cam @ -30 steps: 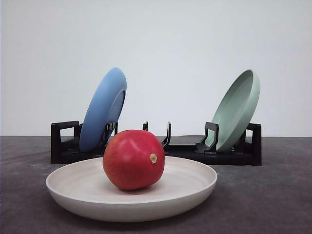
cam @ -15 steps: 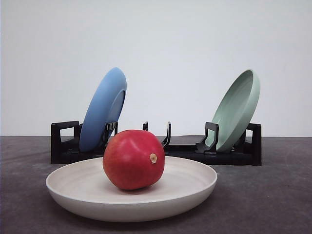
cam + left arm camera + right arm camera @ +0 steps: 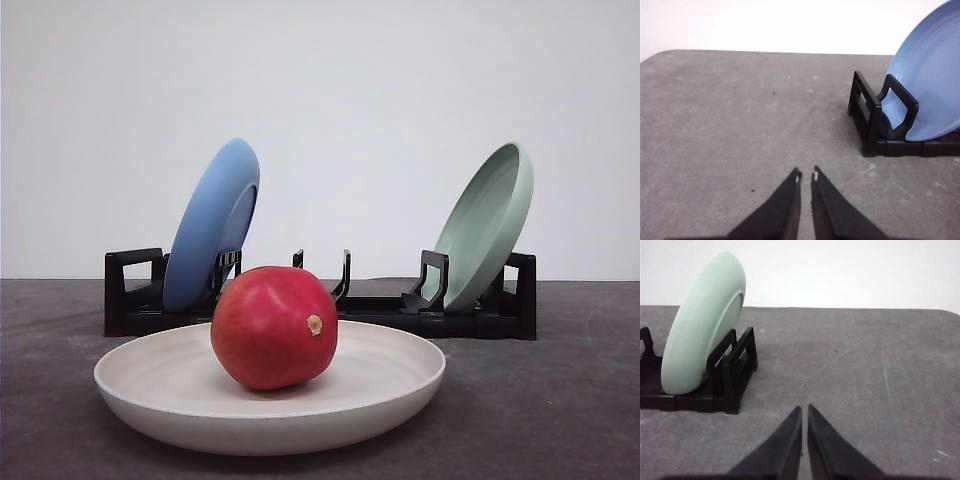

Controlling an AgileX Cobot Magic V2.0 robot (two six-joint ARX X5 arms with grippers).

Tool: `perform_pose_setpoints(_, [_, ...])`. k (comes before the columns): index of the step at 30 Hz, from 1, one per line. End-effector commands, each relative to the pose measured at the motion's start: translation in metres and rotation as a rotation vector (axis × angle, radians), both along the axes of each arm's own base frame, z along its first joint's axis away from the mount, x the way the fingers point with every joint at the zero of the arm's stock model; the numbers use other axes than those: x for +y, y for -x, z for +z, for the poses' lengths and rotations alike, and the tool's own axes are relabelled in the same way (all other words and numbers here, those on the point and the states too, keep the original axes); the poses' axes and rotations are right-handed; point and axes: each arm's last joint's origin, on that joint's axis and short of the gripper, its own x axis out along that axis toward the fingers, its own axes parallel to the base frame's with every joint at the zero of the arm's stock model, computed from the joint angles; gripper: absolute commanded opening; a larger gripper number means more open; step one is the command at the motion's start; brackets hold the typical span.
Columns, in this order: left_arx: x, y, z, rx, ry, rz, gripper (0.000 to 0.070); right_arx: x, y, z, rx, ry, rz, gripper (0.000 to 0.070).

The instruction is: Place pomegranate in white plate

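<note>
The glossy red pomegranate (image 3: 274,326) rests inside the white plate (image 3: 400,385) near the front of the grey table, its tan stem nub facing right and forward. In the left wrist view my left gripper (image 3: 806,175) is shut with nothing in it, low over bare table beside the blue plate's end of the rack. In the right wrist view my right gripper (image 3: 804,409) is also shut and holds nothing, over bare table next to the green plate's end of the rack.
Behind the white plate a black dish rack (image 3: 370,312) spans the table. A blue plate (image 3: 212,222) (image 3: 932,85) leans in its left end and a pale green plate (image 3: 487,224) (image 3: 700,325) in its right end.
</note>
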Motion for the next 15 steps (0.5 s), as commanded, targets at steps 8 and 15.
perform_pose_setpoints(8, [0.0002,-0.0006,-0.0021,-0.002,0.006,0.007,0.0019,0.0,-0.0003,-0.0004,-0.006,-0.002,-0.001,0.0014])
perform_pose_setpoints(15, [0.0002,-0.0006,-0.0021,-0.002,0.006,0.007,0.0019,0.0,-0.0003,-0.0004,-0.006,-0.002,-0.001,0.0014])
